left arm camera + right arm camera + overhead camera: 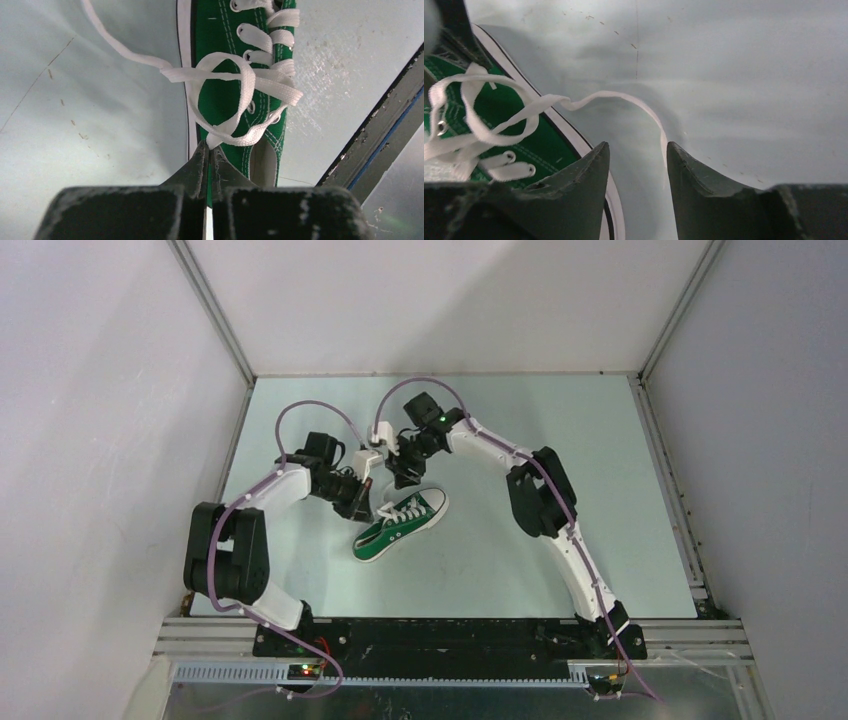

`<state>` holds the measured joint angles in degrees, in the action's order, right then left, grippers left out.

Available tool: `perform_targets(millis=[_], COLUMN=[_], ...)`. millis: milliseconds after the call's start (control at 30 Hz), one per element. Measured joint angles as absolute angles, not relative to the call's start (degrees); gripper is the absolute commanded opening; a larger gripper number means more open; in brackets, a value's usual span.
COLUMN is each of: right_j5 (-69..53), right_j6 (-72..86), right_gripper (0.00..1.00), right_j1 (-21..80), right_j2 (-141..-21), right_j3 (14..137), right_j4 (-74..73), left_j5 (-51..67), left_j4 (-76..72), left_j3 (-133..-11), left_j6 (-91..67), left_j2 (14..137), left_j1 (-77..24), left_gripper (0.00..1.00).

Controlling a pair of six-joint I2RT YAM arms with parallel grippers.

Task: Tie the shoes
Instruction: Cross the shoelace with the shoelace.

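— Where's the sneaker (398,528)?

— On the table (620,460), a little left of the middle, lying slantwise and well apart from every edge. Green canvas, white sole.

— And the laces (215,76)?

— White, threaded through the eyelets, with one loop standing out over the green side panel. The left gripper (209,150) has its jaws pressed together on the bottom of that loop, right at the sneaker's side.

— The other gripper?

— The right gripper (637,156) hangs just beyond the sneaker with its fingers (584,175) spread. A loose strand (616,93) curves over the surface and drops into the gap beside one finger, not pinched. Whether it touches that finger, I can't tell.

— Room around it?

— Both grippers sit close together on the far side of the shoe. To the right, bare surface lies between the sneaker and the right arm's elbow (540,495). The left arm's elbow (225,555) hangs over the table's left edge.

— Edges?

— A dark rail (380,130) crosses the right of the left wrist view, past the shoe. The arms' black base plate (450,638) runs along the near edge.

— Surface and room?

— Pale green, matte, flecked with small scratches and scuffs. Plain pale walls (100,390) rise on the left, far and right sides.
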<state>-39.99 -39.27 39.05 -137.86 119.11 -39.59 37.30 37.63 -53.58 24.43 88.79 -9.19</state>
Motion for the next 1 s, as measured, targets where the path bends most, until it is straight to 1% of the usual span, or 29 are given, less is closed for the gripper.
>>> perform_targets(millis=[300, 367, 533, 667, 733, 833, 1000], right_j5=[-32.05, -29.74, -24.53, -21.54, -20.64, -20.23, -20.4], right_j6=[-43.62, -44.29, -46.48, -48.71, -49.89, -50.57, -49.06], right_gripper=[0.49, 0.47, 0.39, 0.36, 0.37, 0.41, 0.43], right_j1=[41.08, 41.47, 42.54, 43.07, 43.2, 43.29, 43.29], right_j2=[-139.57, -139.57, -140.62, -142.3, -143.09, -143.79, -144.03], right_j3=[119.85, 119.85, 121.62, 124.36, 125.8, 127.26, 128.18], right_j4=[-38.59, -38.06, -38.5, -40.01, -41.08, -43.16, -45.74], left_j5=[34.52, 34.33, 33.41, 31.9, 31.07, 29.63, 28.4], left_j4=[40.73, 41.67, 43.05, 43.9, 44.23, 44.29, 44.12], left_j3=[-53.23, -53.12, -52.45, -52.23, -52.14, -51.81, -51.81], left_j6=[20.71, 19.68, 16.67, 13.8, 12.82, 11.92, 10.2], left_j2=[88.33, 88.33, 88.33, 88.33, 88.31, 88.31, 88.31], left_j1=[-8.82, -8.78, -8.43, -8.43, -8.45, -8.67, -8.99], left_gripper=[0.0, 0.0, 0.0, 0.0, 0.0, 0.0, 0.0])
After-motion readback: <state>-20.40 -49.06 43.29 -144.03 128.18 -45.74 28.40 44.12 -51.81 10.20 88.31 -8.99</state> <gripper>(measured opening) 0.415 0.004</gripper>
